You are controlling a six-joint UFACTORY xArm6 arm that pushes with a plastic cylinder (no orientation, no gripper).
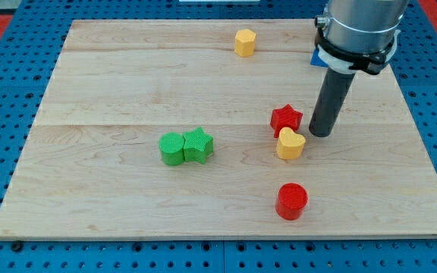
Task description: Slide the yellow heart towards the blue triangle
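My tip [321, 135] is resting on the tabletop [112, 83] just beside the yellow heart [290, 144], which is lying at about 8 o'clock from it. The two look barely apart, and I cannot tell whether they are touching. This arm is carrying no gripper, only the dark rod, so nothing is opening or clamping on anything.

A blue sliver [319, 58] is peeking out beside the rod's collar. I am taking it for the blue triangle, though its shape is mostly hidden. From the heart it is lying at roughly 1 o'clock, well apart.

That is the relation the coming move is turning on: my tip is standing on the heart's 2 o'clock side, nearly between the heart and its goal. Pushing from here would be sending the heart away, so I am judging that the tip needs to go round to the heart's 7 o'clock side.

The red star [286, 119] is sitting right at the heart's 12 o'clock and may get nudged.
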